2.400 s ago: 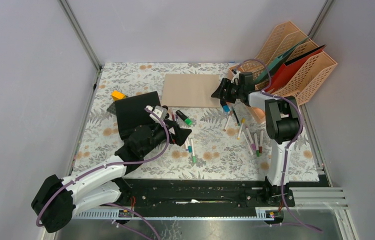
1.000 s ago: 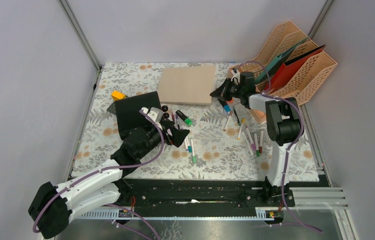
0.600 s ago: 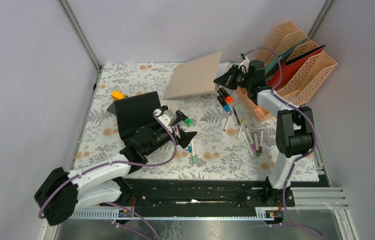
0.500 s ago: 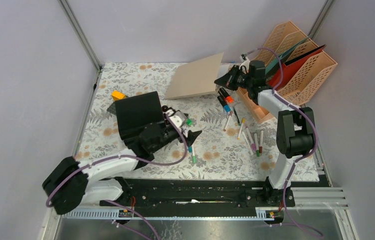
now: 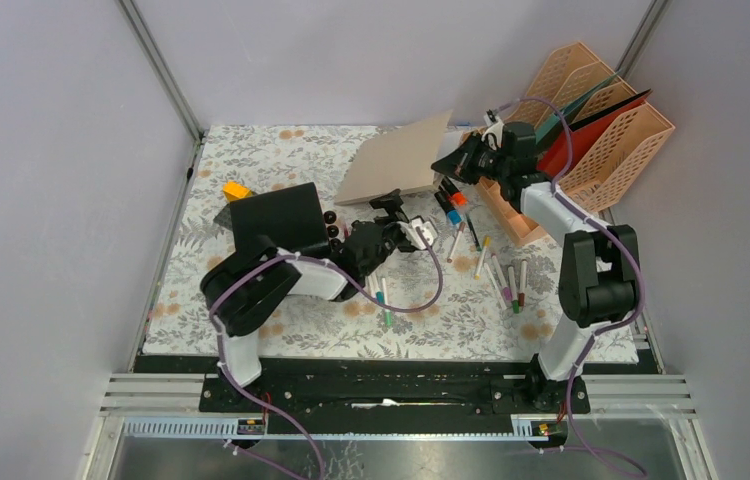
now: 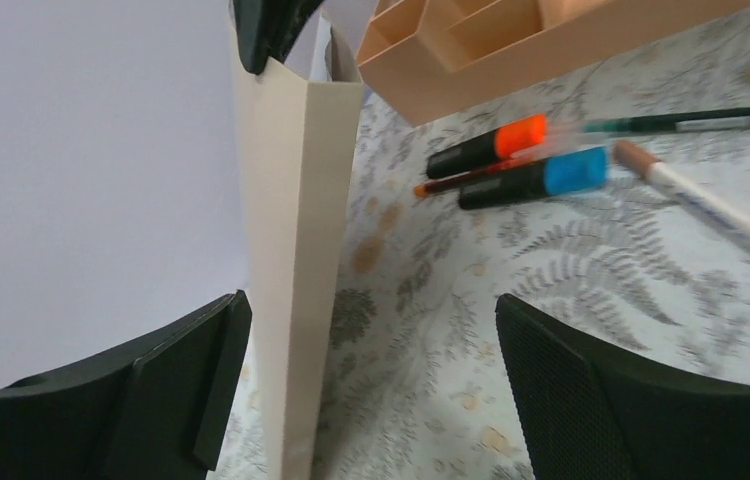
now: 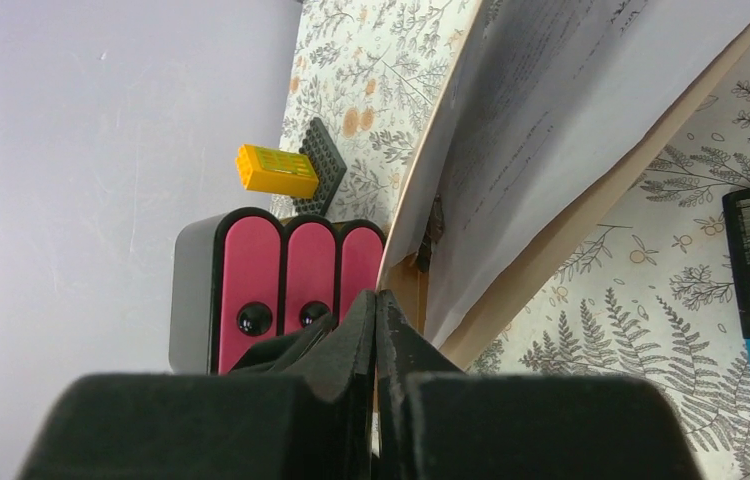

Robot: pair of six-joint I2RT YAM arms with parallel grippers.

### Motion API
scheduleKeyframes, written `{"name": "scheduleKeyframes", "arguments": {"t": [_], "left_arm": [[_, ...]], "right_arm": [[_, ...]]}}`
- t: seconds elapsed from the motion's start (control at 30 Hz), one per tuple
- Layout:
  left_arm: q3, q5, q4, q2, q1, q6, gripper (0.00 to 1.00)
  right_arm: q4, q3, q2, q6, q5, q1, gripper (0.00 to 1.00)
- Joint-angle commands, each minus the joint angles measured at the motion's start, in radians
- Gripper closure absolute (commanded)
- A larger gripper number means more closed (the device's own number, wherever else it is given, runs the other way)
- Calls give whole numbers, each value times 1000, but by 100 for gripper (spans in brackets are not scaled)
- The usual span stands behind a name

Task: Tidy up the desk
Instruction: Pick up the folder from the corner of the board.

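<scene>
The desk (image 5: 251, 150) has a pale fern-print cloth. My right gripper (image 5: 451, 162) is shut on the right edge of a tan folder (image 5: 396, 160) and holds it tilted up, its left edge low over the cloth. In the right wrist view the jaws (image 7: 379, 305) pinch the tan folder (image 7: 511, 270), with white sheets showing inside it. My left gripper (image 5: 391, 208) is open at the folder's near edge. In the left wrist view the tan folder (image 6: 296, 250) stands edge-on between the wide fingers (image 6: 151, 400), close to the left one, and my left gripper (image 6: 371, 400) touches nothing.
Orange (image 6: 486, 150) and blue (image 6: 541, 175) markers lie beside a tan organiser tray (image 5: 506, 215). Several pens (image 5: 496, 275) are scattered at mid-right. A black drawer box with pink fronts and a yellow brick (image 5: 236, 189) lie left. Peach file racks (image 5: 591, 110) stand back right.
The right gripper has raised the folder's right edge, tipping it up off the desk. The left arm has swung right and forward, bringing its open gripper to the folder's near edge.
</scene>
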Motion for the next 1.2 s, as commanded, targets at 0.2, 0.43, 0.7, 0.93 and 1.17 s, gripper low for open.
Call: {"name": "scheduleKeyframes", "arguments": {"t": [0.2, 0.43, 0.7, 0.93, 1.17], "left_arm": [[206, -167, 319, 248, 27, 303, 17], [235, -175, 356, 284, 36, 331, 70], [224, -173, 435, 257, 37, 356, 100], [185, -141, 501, 153, 48, 280, 100], [132, -67, 470, 29, 74, 109, 100]], "right_arm": [[5, -20, -114, 12, -21, -2, 100], [1, -46, -158, 18, -36, -2, 100], [-13, -50, -204, -17, -53, -2, 100], [-38, -7, -305, -109, -110, -3, 84], [-38, 47, -421, -109, -110, -5, 84]]}}
